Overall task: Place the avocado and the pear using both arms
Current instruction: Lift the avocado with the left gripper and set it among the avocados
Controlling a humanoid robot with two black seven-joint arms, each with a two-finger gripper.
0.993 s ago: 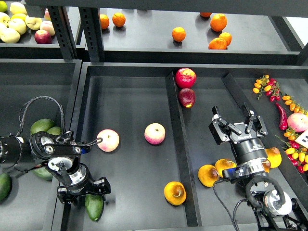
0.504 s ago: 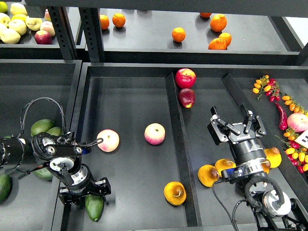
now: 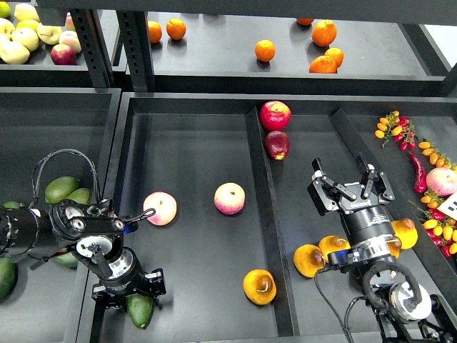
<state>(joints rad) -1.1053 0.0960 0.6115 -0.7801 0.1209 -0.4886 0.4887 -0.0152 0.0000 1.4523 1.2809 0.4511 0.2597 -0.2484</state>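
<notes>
Two grippers are in view, one low in each half of the frame. The left gripper [image 3: 128, 291] sits at lower left, pointing downward toward the bottom edge, directly over the avocado [image 3: 141, 309]. Its fingers are dark and seen end-on, so whether they are spread or pinching the fruit cannot be told. The avocado lies at the bottom left of the middle tray [image 3: 193, 171], its pointed end toward the bottom edge, partly covered by the gripper.

The right gripper [image 3: 350, 187] stands right of centre with its two fingers spread apart and nothing between them. It hovers above the floor of the right tray [image 3: 300, 179]. Below it, around the wrist of the right arm, lie four golden fruits [image 3: 308, 260].

The pear [image 3: 259, 286] rests in the middle tray at lower centre, just beside the divider to the right tray, stem dimple facing up. It is well apart from both grippers.

Two pink-and-cream fruits [image 3: 230, 198] lie in the middle tray, level with each other, above the avocado and pear. Two red apples [image 3: 275, 116] sit at the top of the divider. More green avocados [image 3: 62, 189] lie in the left tray, behind the left arm. Oranges [image 3: 265, 51] occupy the upper shelf; small peppers and tomatoes [image 3: 397, 128] line the right edge.
</notes>
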